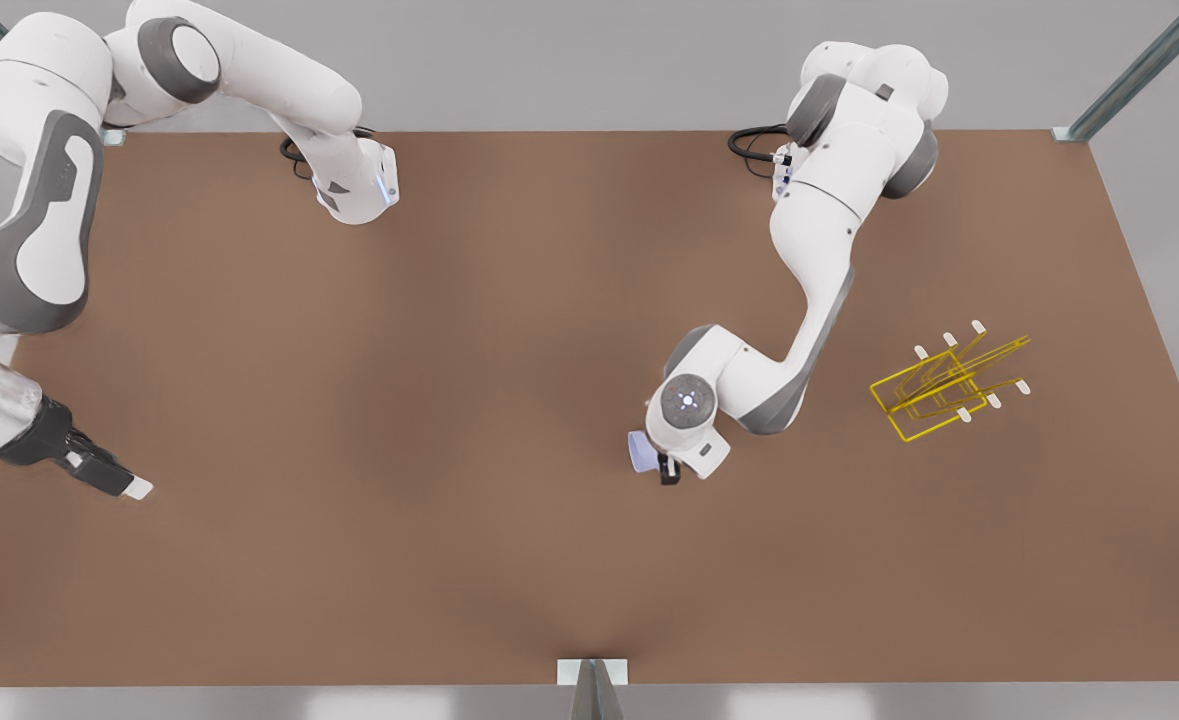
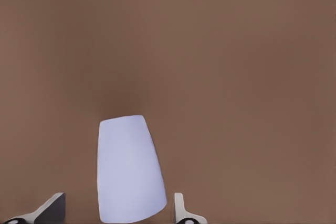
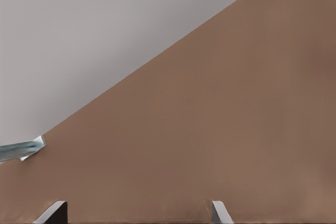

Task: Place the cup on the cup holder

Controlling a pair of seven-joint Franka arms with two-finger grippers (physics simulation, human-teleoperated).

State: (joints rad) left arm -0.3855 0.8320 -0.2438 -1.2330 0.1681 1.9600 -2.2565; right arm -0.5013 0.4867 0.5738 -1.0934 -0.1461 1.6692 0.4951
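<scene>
1. The cup [image 2: 128, 169] sits on the counter [image 1: 509, 300], well off to the front view's left of the cup holder [image 1: 949, 385]; from my left wrist cam I see it between the fingers [image 2: 181, 211].
2. My left claw [image 1: 661, 468] is right over that cup, spread wide, with a gap on each side, so nothing's gripping yet.
3. The holder, a yellow wire rack, stands alone on the counter.
4. My right claw [image 1: 124, 482] waits far from the cup, at the counter's edge on the front view's left, fingers wide apart, holding nothing.
</scene>
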